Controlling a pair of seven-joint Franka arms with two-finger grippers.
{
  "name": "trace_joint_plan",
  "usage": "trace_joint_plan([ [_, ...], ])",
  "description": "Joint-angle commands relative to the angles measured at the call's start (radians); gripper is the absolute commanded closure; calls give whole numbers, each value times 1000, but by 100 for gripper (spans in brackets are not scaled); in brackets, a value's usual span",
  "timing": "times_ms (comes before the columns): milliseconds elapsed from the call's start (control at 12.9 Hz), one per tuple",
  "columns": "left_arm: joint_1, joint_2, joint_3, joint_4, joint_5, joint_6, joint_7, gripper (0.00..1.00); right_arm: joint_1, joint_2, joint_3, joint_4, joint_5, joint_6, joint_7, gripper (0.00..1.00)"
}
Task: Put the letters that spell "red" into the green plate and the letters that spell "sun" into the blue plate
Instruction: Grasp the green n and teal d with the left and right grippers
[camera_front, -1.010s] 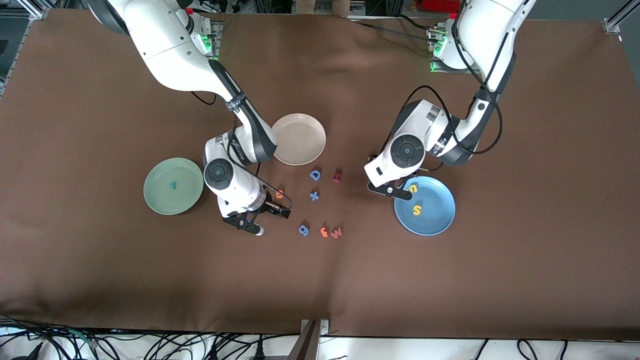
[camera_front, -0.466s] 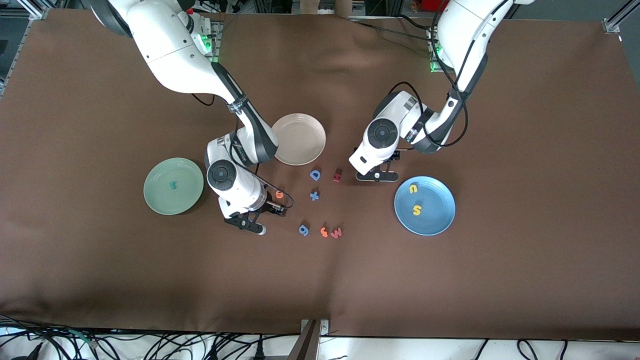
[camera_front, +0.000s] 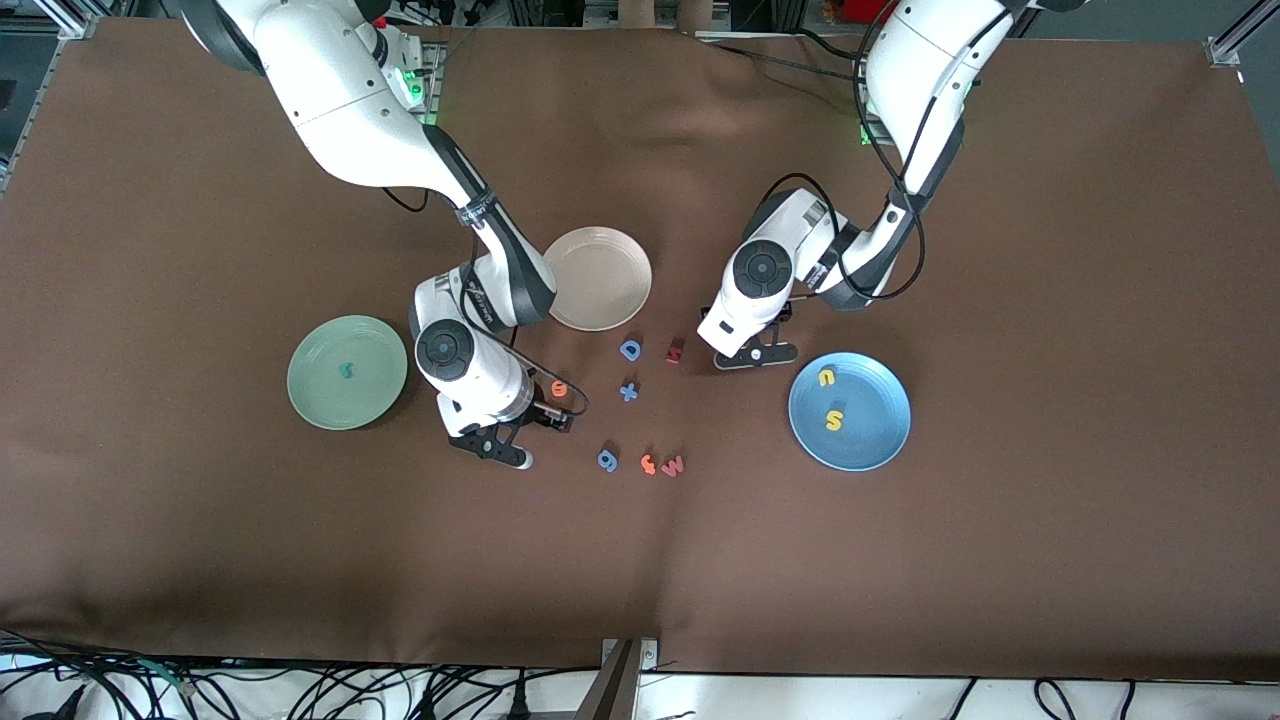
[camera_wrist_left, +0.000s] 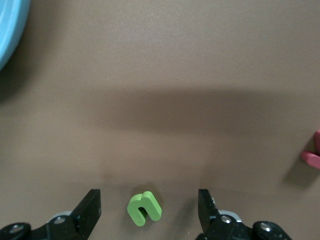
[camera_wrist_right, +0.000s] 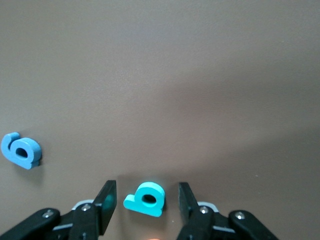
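Note:
The green plate (camera_front: 318, 392) holds the teal "r" (camera_front: 347, 370). On the blue plate (camera_front: 872, 432) lie the yellow "u" (camera_front: 827, 378) and yellow "s" (camera_front: 834, 420). My left gripper (camera_wrist_left: 149, 195) is low over the cloth beside the blue plate, open, with the green "n" (camera_wrist_left: 144, 207) lying untouched between its fingers. The right gripper (camera_wrist_right: 146, 186) is down between the green plate and the orange "e" (camera_front: 559, 388). It is open, its fingers close on either side of the teal "d" (camera_wrist_right: 145, 198), with a gap on each side. The hands hide both letters in the front view.
A cream plate (camera_front: 597, 264) sits toward the robots' bases. Loose letters lie mid-table: blue "D" (camera_front: 630, 349), a dark red letter (camera_front: 675, 349), a blue cross shape (camera_front: 628, 391), blue "g" (camera_front: 607, 459), orange "f" (camera_front: 648, 463), pinkish "w" (camera_front: 673, 465).
The left arm left the blue plate's rim and came down over the "n". The right gripper's fingers narrowed around the "d"; that arm barely shifted.

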Motion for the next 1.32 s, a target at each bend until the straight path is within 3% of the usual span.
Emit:
trace_joint_plan([
  [0,-5,-7,-2,-10,-19,-1,-34,13,2,23,3,8,-12,38,-11,42],
  [233,-3,-18,-3,-27,-19,-11,-28,15,3,43,3,6,-23,66,-14,41],
  [388,-3,-18,-3,-32,-19,-13,-25,25,3,44,3,6,-25,67,-14,42],
  [466,-3,-18,-3,-32,-19,-13,-23,35,3,44,3,6,-25,67,-14,48],
  [544,-3,-18,-3,-32,-19,-15,-19,54,3,44,3,6,-25,67,-17,60],
  [621,-3,-18,-3,-32,-18,-15,-18,77,3,44,4,6,-25,67,-17,66],
  [777,-3,-18,-3,-33,-18,-16,-20,100,3,41,4,8,-25,66,-28,94],
  [854,-3,-18,-3,-32,-19,-19,-22,100,2,40,3,9,-23,63,-28,98],
  [1243,-2,-38,-3,-26,-19,-59,-20,100,-2,23,3,9,-25,34,-29,100],
])
